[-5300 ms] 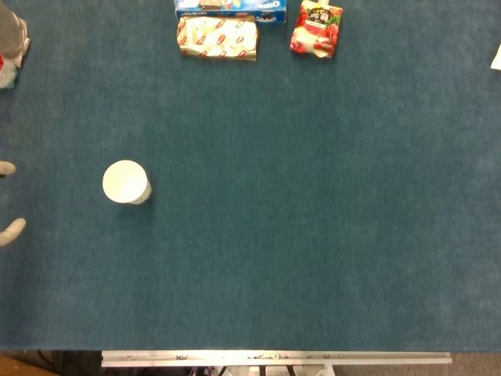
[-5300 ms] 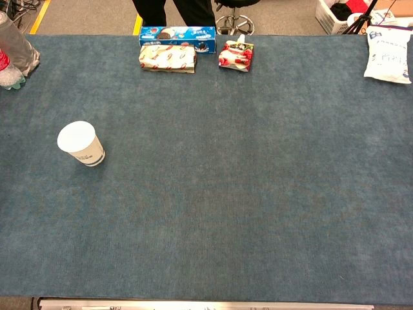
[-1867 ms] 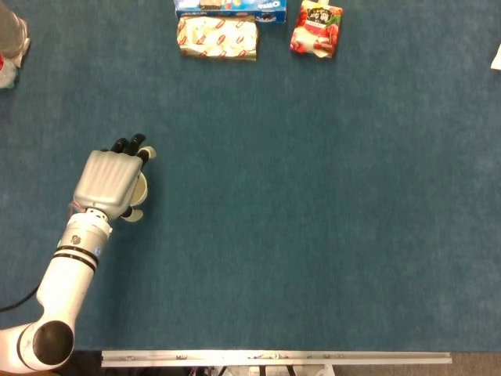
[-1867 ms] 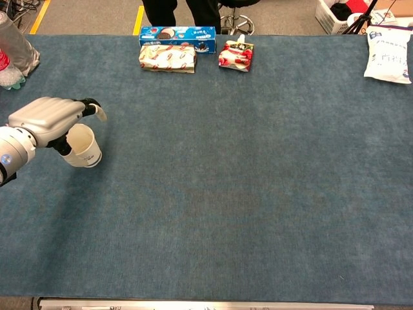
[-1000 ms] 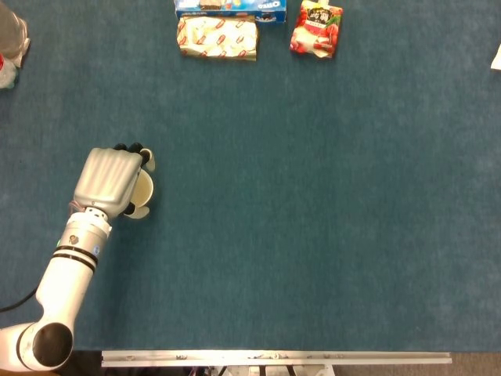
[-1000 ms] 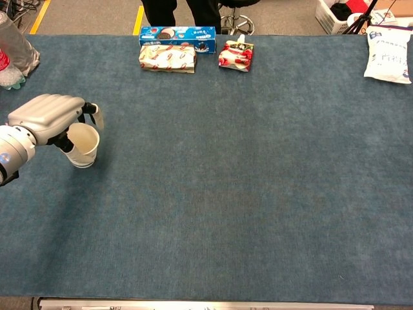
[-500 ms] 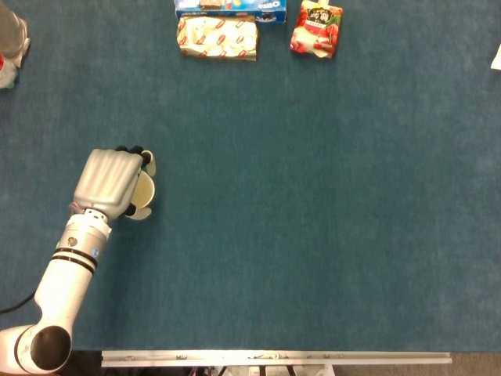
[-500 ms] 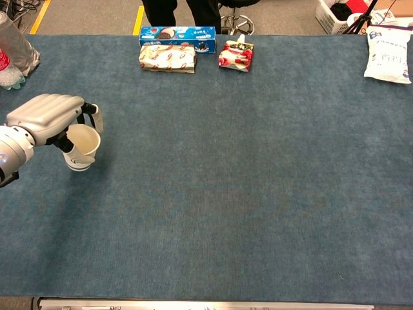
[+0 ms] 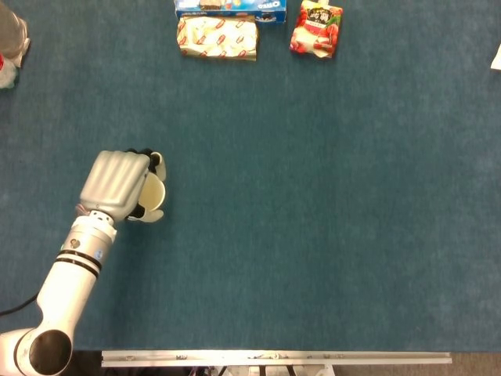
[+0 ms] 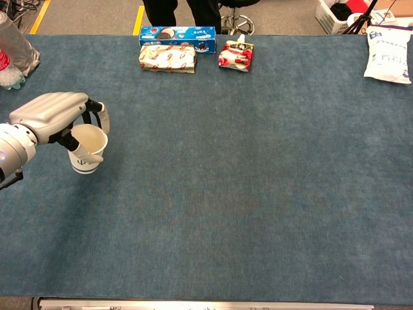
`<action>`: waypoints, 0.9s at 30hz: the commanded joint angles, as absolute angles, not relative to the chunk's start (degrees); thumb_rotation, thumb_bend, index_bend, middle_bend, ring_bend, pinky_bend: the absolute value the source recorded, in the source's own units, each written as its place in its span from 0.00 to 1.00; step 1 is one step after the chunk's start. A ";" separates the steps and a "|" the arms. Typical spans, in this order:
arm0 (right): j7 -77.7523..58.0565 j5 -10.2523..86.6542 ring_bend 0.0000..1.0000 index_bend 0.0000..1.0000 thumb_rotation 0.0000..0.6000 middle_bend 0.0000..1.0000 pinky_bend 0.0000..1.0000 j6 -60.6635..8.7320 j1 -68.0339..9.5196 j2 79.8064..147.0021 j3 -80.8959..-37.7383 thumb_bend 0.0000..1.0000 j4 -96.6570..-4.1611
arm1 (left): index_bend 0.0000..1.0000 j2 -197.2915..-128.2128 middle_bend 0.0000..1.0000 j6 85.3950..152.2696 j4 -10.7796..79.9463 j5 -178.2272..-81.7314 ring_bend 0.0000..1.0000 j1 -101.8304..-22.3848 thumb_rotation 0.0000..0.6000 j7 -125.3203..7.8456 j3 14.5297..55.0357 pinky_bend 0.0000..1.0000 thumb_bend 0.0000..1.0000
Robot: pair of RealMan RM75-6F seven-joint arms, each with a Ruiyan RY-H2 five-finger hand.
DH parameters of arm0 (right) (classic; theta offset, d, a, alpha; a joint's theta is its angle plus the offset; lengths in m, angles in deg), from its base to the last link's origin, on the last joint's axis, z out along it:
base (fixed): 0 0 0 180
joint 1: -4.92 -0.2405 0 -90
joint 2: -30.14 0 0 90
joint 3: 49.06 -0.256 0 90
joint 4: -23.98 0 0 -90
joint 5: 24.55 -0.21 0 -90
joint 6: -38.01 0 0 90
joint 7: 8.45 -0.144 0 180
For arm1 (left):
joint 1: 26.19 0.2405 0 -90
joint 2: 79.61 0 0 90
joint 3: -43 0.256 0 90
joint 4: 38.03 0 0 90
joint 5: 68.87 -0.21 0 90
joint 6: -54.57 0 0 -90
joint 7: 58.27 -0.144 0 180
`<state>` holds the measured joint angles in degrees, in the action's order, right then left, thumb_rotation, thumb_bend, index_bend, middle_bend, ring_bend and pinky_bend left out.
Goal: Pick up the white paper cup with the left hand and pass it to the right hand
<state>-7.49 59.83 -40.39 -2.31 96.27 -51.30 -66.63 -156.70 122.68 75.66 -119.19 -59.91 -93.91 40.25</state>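
The white paper cup (image 10: 87, 150) (image 9: 151, 198) stands upright at the left side of the blue table, its open mouth showing. My left hand (image 10: 53, 115) (image 9: 117, 182) grips it from the left side, fingers curled over the far rim and the thumb against the near side. In the head view the hand's silver back covers most of the cup. Whether the cup's base touches the cloth I cannot tell. My right hand shows in neither view.
At the far edge lie a blue biscuit box (image 10: 177, 35), a patterned packet (image 10: 167, 58) and a red snack pouch (image 10: 236, 55). A plastic bottle (image 10: 14, 45) stands far left, a white bag (image 10: 390, 55) far right. The table's metal front rail (image 9: 274, 358) runs along the bottom.
The left hand came in from the left, closed around the cup, and has now carried it a little to the right and toward the near edge.
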 commanded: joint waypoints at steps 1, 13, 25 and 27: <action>-8.08 60.00 0.32 0.24 1.00 0.23 0.48 -40.39 -2.41 96.31 -51.36 0.26 -66.92 | 0.47 -156.48 0.40 122.51 77.07 -119.26 0.41 -59.92 1.00 -92.93 39.92 0.68 0.00; -12.55 63.86 0.32 0.24 1.00 0.24 0.48 -40.61 -4.53 97.86 -51.93 0.26 -69.60 | 0.47 -156.57 0.41 121.98 82.93 -120.78 0.42 -60.30 1.00 -88.28 38.06 0.68 0.00; -13.51 66.83 0.31 0.20 1.00 0.23 0.47 -38.43 -7.85 102.68 -51.78 0.11 -71.88 | 0.47 -159.45 0.41 123.23 85.67 -123.45 0.42 -62.43 1.00 -88.55 35.45 0.69 0.00; -13.71 67.09 0.28 0.17 1.00 0.21 0.45 -37.97 -8.38 103.89 -51.72 0.06 -72.08 | 0.47 -159.60 0.41 123.29 86.71 -122.82 0.42 -63.17 1.00 -89.31 34.76 0.69 0.00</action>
